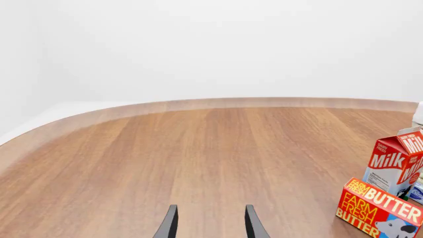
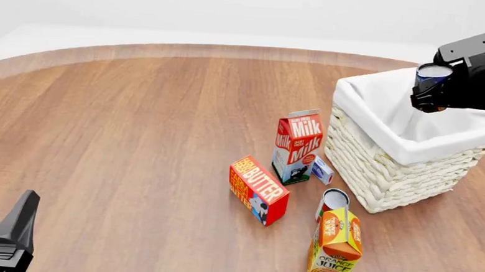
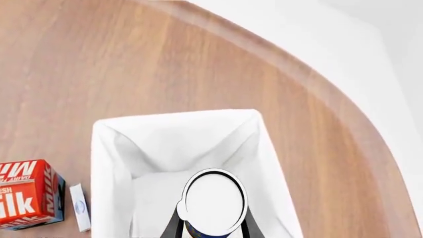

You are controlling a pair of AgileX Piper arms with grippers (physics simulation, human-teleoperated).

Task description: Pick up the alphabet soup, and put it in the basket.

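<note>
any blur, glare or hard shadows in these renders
Front view: sharp, flat even light, only faint shadows under the cartons and basket. Right wrist view: the alphabet soup top renders pure white, featureless, like the lining. Left wrist view: crisp, no glare on the table.

The front camera sits above and behind me, looking forward and down over the whole surface. My left wrist camera skims low across it. My right one looks steeply down into the basket. All three catch the milk carton.
</note>
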